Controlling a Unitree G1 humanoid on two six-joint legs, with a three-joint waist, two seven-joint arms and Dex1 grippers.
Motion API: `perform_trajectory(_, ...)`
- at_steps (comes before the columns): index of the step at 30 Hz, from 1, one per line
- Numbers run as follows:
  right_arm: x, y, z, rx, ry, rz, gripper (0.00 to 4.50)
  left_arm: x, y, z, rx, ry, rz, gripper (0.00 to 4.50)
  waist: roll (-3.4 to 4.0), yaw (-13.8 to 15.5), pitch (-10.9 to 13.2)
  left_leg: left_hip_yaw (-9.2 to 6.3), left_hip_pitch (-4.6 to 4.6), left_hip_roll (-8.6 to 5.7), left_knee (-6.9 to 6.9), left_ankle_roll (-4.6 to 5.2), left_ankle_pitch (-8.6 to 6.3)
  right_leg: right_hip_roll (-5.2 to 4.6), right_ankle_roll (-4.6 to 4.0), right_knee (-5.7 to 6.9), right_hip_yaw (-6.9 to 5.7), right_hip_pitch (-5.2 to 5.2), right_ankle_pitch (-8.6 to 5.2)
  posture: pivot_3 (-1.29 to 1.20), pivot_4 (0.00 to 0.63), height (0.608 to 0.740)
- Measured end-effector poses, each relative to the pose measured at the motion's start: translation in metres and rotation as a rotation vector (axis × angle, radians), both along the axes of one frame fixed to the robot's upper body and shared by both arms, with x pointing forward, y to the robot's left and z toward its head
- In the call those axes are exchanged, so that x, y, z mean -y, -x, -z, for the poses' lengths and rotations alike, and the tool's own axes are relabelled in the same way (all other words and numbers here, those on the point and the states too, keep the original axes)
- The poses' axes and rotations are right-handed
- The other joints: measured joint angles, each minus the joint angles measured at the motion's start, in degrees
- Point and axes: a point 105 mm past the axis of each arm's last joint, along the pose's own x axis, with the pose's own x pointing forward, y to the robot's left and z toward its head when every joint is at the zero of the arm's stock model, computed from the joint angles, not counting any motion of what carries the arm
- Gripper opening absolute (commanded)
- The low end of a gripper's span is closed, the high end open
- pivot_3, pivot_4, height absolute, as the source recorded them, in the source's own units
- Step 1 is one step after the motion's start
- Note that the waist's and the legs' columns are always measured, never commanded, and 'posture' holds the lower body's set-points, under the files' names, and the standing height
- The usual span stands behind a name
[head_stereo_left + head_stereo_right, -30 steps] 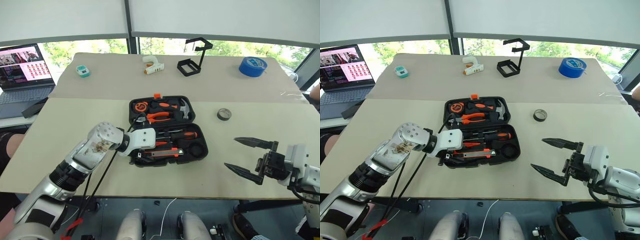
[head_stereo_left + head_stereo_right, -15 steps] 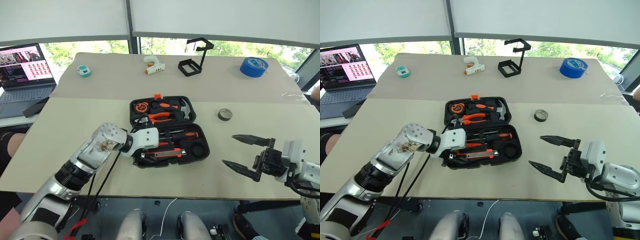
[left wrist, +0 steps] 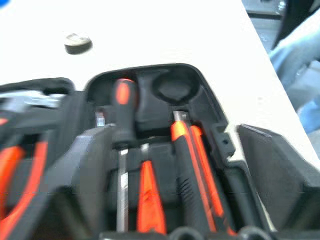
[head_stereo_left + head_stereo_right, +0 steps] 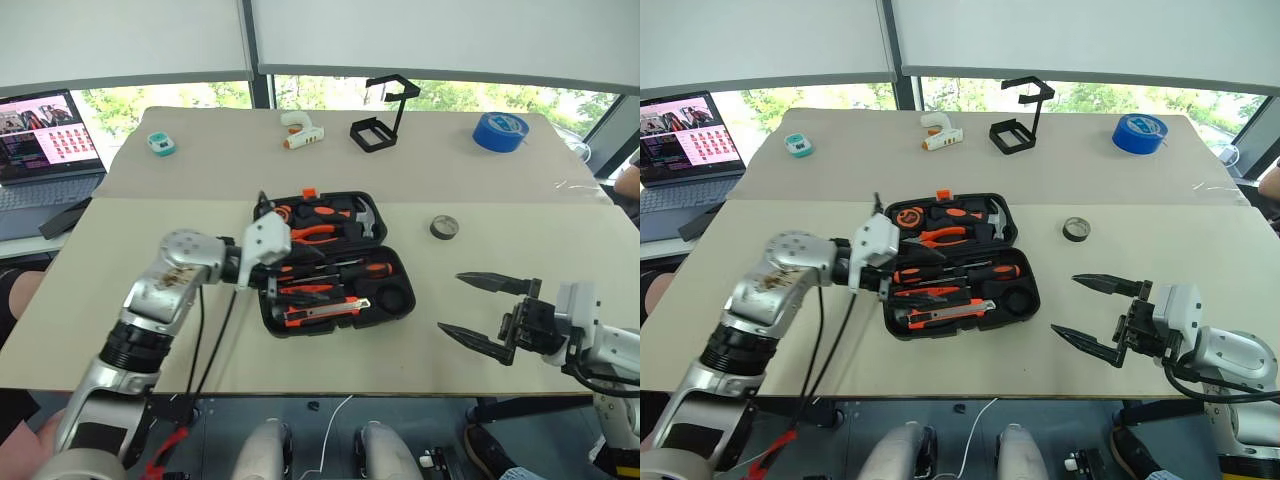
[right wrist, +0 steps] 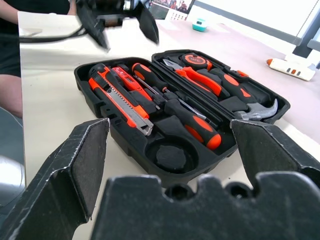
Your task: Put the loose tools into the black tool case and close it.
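Observation:
The black tool case (image 4: 395, 305) lies open in the middle of the table. Its slots hold orange-and-black screwdrivers (image 4: 352, 270), a utility knife (image 4: 325, 311), pliers and a hammer. A small dark tape roll (image 4: 445, 227) lies loose on the table to the case's right. My left gripper (image 4: 280, 250) hovers above the case's left end, open and empty; the right wrist view has it as the left gripper (image 5: 120, 22) beyond the case. My right gripper (image 4: 482, 311) stands open and empty near the table's front edge, right of the case. A round slot (image 3: 172, 87) in the case is empty.
At the back of the table are a white glue gun (image 4: 300, 128), a black wire stand (image 4: 380, 120), a big blue tape roll (image 4: 502, 131) and a small teal object (image 4: 160, 145). A laptop (image 4: 45, 145) stands at the far left. A person's arm (image 4: 630, 180) shows at the right edge.
My left gripper has lifted off the case's front-left corner, swung up and back along the case's left end, and its fingers have spread wider. The right gripper has stayed put.

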Motion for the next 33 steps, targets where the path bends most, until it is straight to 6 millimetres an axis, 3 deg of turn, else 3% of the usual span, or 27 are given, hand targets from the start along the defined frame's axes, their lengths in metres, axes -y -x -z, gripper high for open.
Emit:
perform_trajectory(5, -0.002, -0.001, 0.001, -0.001, -0.015, 0.002, 4.50, 0.002, 0.005, 0.029, 0.003, -0.026, 0.013, 0.41, -0.01, 0.58, 0.00, 0.01, -0.03, 0.00, 0.08, 0.00, 0.00, -0.02, 0.01, 0.01, -0.02, 0.01, 0.01, 0.00, 0.150, 0.740)
perform_trajectory(7, -0.002, -0.001, 0.001, -0.001, -0.016, 0.003, 4.50, 0.007, 0.007, 0.035, -0.001, -0.002, 0.009, 0.01, 0.00, 0.57, 0.00, 0.01, -0.03, 0.00, 0.08, 0.00, 0.00, -0.03, 0.02, 0.00, -0.01, 0.02, 0.01, 0.00, 0.150, 0.740)
perform_trajectory(10, -0.003, -0.001, 0.001, -0.001, -0.018, 0.004, 4.50, 0.015, 0.007, 0.055, -0.008, -0.016, -0.020, 0.01, 0.00, 0.54, 0.00, 0.01, -0.02, -0.02, 0.08, 0.00, 0.00, 0.00, 0.02, 0.04, -0.01, 0.01, 0.01, 0.00, 0.150, 0.740)
perform_trajectory(17, -0.003, -0.003, 0.001, 0.002, -0.028, 0.018, 4.50, 0.025, 0.002, 0.062, 0.000, -0.037, -0.058, 0.01, 0.04, 0.67, -0.03, -0.05, 0.64, 0.02, 0.11, 0.02, -0.03, -0.04, 0.04, -0.11, -0.09, 0.78, 0.00, 0.00, 0.150, 0.740)
perform_trajectory(25, -0.004, -0.002, 0.002, -0.001, -0.038, 0.022, 4.50, 0.029, 0.001, 0.068, -0.097, -0.104, -0.128, 0.01, 0.15, 0.66, -0.17, -0.09, 0.67, 0.02, 0.11, 0.02, -0.03, -0.05, 0.05, -0.11, -0.09, 0.83, 0.00, 0.00, 0.150, 0.740)
perform_trajectory(30, -0.006, -0.003, 0.004, -0.008, -0.044, 0.026, 4.50, 0.029, 0.001, 0.066, -0.118, -0.017, -0.144, 0.01, 0.19, 0.69, -0.28, -0.09, 0.68, 0.03, 0.11, 0.02, -0.03, -0.10, 0.04, -0.10, -0.08, 0.83, 0.00, 0.00, 0.150, 0.740)
perform_trajectory(33, 0.001, -0.004, 0.006, -0.014, -0.058, 0.078, 4.50, 0.022, 0.004, 0.061, -0.131, 0.100, -0.140, 0.81, 0.15, 0.51, -0.24, -0.11, 0.48, 0.07, 0.11, 0.02, -0.03, -0.09, 0.03, -0.09, -0.09, 0.63, 0.01, 0.00, 0.150, 0.740)
